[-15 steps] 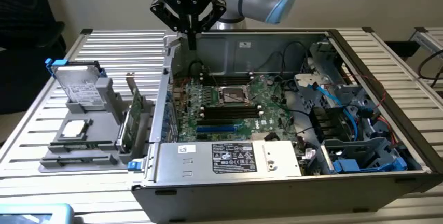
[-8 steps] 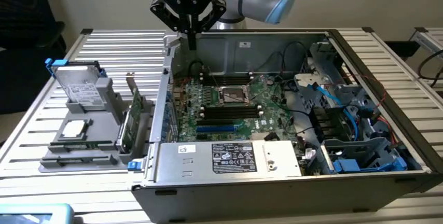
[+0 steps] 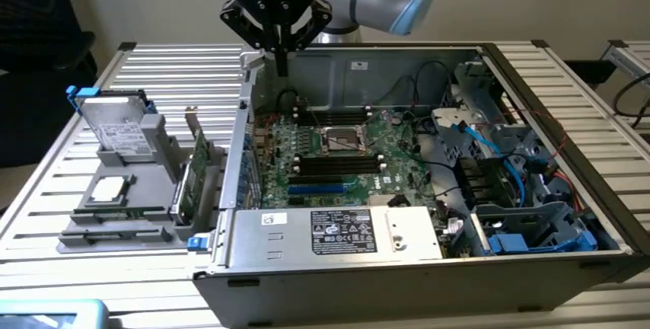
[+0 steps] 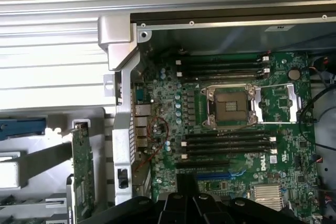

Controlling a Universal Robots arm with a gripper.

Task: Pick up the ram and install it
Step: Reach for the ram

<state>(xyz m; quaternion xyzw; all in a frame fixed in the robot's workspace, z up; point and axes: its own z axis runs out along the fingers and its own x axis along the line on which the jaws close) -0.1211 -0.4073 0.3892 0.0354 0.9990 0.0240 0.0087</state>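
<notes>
Exterior view: we see the gripper [image 3: 281,64] pointing straight down over the back corner of the open computer case [image 3: 304,298], on the exterior view's left side of it, just above the case wall. Its jaws are pressed together and pinch nothing.

The ram [image 3: 117,212] is well apart from the gripper. We read it as the narrow green stick lying along the front slot of the gray holder [image 3: 152,135] on the counter [image 3: 173,62], to the exterior view's left of the case.

The same holder carries:
- a hard drive [image 3: 114,127] standing upright
- a square processor [image 3: 109,186] lying flat just behind the ram
- a wider green card [image 3: 200,173] with a metal bracket, on edge beside the case wall

Inside the case we see the motherboard [image 3: 391,154], with its processor socket [image 3: 340,140] between two banks of long black slots [image 3: 337,164]. The power supply [image 3: 406,230] lies along the near edge.

Wrist view: the gripper [image 4: 187,184], jaws closed, hangs above the board near the blue slot [image 4: 207,174]. The socket and both black slot banks lie beyond it.
</notes>
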